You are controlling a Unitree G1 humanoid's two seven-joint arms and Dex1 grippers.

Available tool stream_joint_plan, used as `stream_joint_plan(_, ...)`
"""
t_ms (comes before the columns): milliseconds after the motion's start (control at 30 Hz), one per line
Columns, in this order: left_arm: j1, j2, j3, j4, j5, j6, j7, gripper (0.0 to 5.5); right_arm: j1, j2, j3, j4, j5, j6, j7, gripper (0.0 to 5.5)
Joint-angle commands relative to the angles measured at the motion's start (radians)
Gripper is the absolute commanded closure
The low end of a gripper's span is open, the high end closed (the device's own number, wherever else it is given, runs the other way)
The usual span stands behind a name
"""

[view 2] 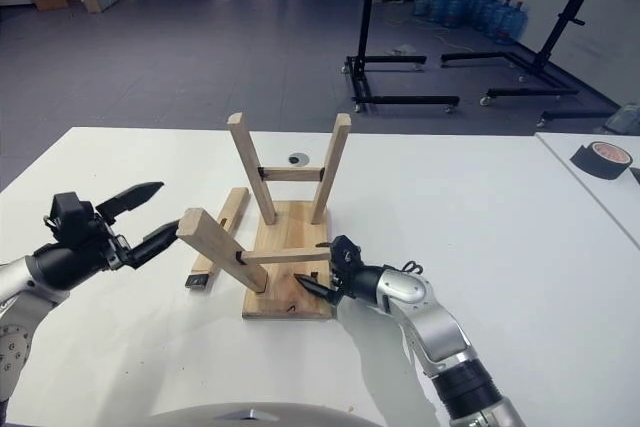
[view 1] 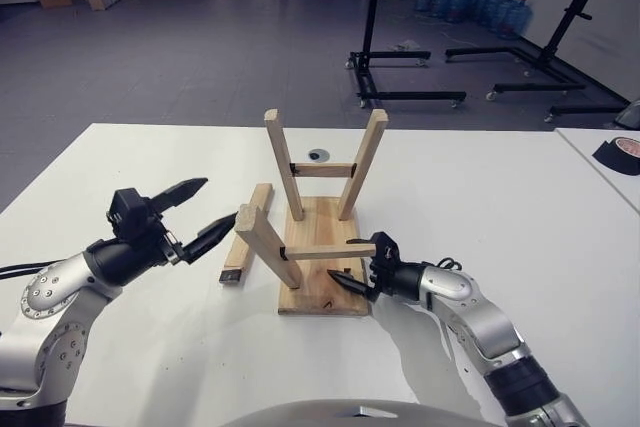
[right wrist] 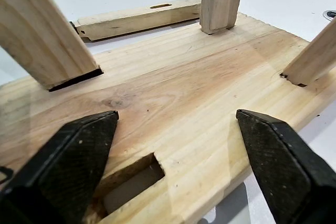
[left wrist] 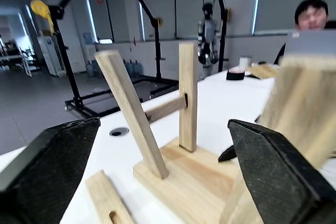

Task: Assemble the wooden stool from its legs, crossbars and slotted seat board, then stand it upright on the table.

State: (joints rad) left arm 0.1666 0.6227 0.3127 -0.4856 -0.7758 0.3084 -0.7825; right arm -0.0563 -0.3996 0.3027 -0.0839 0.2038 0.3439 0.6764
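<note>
**Stool Half Built, Upside Down, Both Grippers Spread Apart**

On the white table point(view 1: 500, 197) the slotted seat board point(view 1: 310, 292) lay flat. Three legs stood on it with their ends up. The two far legs point(view 1: 284, 162) leaned a little toward each other at the bottom, and the far crossbar point(view 1: 324, 170) joined them. The near-left leg point(view 1: 267, 244) tilted strongly to the robot's left. From it the near crossbar point(view 1: 325, 251) ran to the right above the board, and its free end was just beside the right gripper point(view 1: 340, 258). The fourth leg point(view 1: 238, 257) lay loose on the table, just beside the left edge of the board.

The left gripper point(view 1: 220, 201) hung over the table left of the tilted leg with its fingers released and nothing between them. Its lower finger was very near the top of that leg, but I could not tell whether it touched.

The right gripper was at the near-right corner of the board, also spread wide and holding nothing.

The right wrist view added a detail that the head views hid: an empty slot point(right wrist: 134, 179) in the board between the two black fingers point(right wrist: 79, 156). It also showed the feet of the three legs seated in the wood.

In the left wrist view the tilted leg point(left wrist: 299, 108) was close and blurred behind one finger point(left wrist: 273, 177), with the far legs beyond.
</note>
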Motion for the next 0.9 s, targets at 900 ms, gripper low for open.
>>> stream_joint_plan(900, -0.186, 0.019, -0.441, -0.037, -0.108, 0.205, 0.128, 1.03, -0.014, 0.011, 0.102, 0.159, -0.092, 0.077, -0.039, 1.36)
